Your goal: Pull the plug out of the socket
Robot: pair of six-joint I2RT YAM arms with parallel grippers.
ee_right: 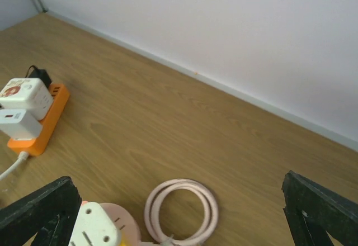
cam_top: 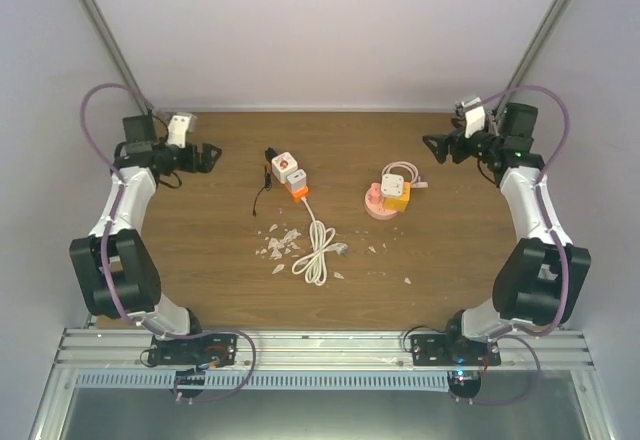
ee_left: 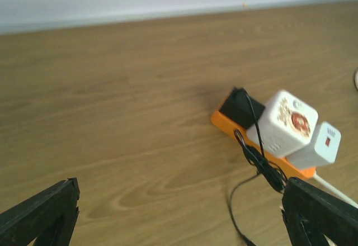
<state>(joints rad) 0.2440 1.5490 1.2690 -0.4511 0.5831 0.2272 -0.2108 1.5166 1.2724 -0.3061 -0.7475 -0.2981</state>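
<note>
Orange socket [ee_left: 254, 145] with white plug [ee_left: 282, 124] sits lower right, just ahead of my left gripper [ee_left: 179, 212]; it and right gripper [ee_right: 179, 212] gape wide, empty.

Power strip [cam_top: 299, 193]: orange, lying flat, upper centre of the top view, angled toward lower right; its white cord [cam_top: 318, 252] is coiled below it.
Plugs in strip: three seated in a row. A black plug [ee_left: 239, 107] sits at the far end, then a white adapter [ee_left: 282, 123] with a red print, then a smaller white adapter [ee_left: 320, 143] with a red mark.
Round socket [cam_top: 376, 207]: pink, right of centre, with a white plug [cam_top: 392, 184] standing in it.
</note>
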